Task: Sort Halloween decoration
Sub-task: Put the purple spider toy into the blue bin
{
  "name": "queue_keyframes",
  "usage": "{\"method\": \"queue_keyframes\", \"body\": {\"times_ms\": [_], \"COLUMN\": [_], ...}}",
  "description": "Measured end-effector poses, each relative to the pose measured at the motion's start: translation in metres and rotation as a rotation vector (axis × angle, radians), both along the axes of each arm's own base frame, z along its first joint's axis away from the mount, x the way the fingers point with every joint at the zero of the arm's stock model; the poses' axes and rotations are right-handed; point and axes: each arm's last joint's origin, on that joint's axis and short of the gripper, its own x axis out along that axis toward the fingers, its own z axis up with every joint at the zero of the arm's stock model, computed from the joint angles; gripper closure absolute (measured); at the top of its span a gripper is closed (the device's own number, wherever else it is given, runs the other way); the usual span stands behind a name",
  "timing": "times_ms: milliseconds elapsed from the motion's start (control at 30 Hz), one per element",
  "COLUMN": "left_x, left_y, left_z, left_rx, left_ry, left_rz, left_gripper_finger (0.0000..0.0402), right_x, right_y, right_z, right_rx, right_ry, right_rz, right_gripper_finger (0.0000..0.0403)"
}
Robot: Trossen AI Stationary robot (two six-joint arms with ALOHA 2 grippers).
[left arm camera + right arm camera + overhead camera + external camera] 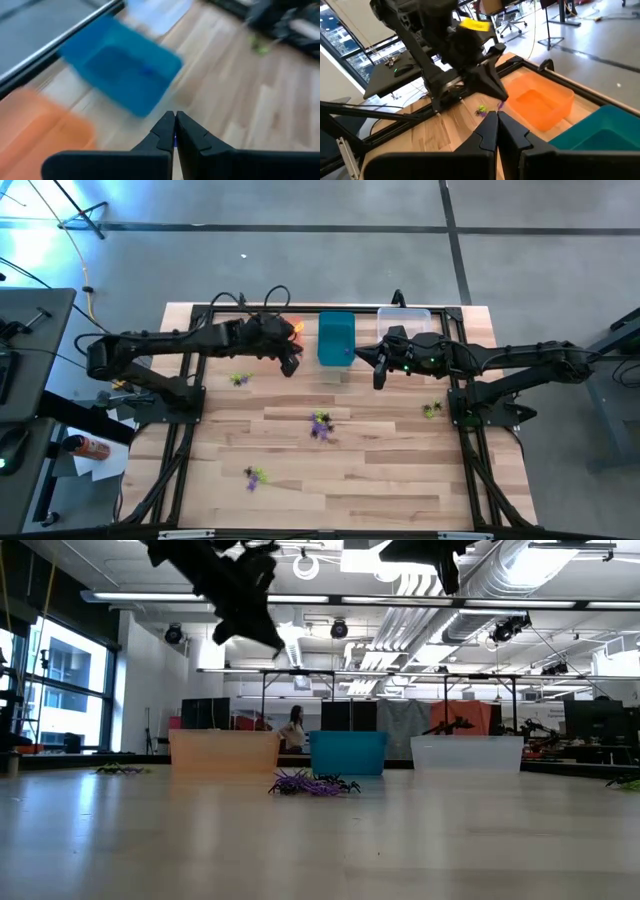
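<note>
From overhead, your left tool (291, 364) hangs just left of the teal bin (336, 338), its fingers pressed together; both wrist views show a tiny purple trinket (500, 104) at its tip. The orange bin (294, 328) sits beyond it. Purple, green and black trinkets (320, 425) lie scattered on open wooden table (380, 470) in front of the teal bin. Your right tool (380, 373), pressed together, hangs just right of that bin, before the clear bin (405, 318).
</note>
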Motion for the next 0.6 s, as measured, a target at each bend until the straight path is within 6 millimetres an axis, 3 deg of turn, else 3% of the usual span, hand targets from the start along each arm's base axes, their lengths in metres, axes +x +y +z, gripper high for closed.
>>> {"method": "queue_keyframes", "body": {"times_ms": [167,367,467,600], "left_x": [0.016,0.039,0.054,0.081], "left_y": [-0.012,0.005,0.019,0.036], "left_z": [0.008,0.015,0.013,0.013], "left_rx": [0.057,0.128,0.12,0.135], "left_ry": [-0.136,-0.354,-0.291,-0.076], "left_rz": [-0.041,0.013,0.038,0.006], "left_gripper_finger": [0.0401,0.0401,0.0401,0.0401], "right_x": [-0.002,-0.01,-0.014,-0.018], "right_y": [0.0,0.0,0.0,0.0], "right_z": [0.009,0.021,0.024,0.028], "right_rx": [-0.063,-0.167,-0.214,-0.285], "right_ry": [-0.053,-0.104,-0.107,-0.101], "right_rz": [0.016,0.029,0.033,0.041], "right_gripper_finger": [0.0402,0.0402,0.0402,0.0402]}}
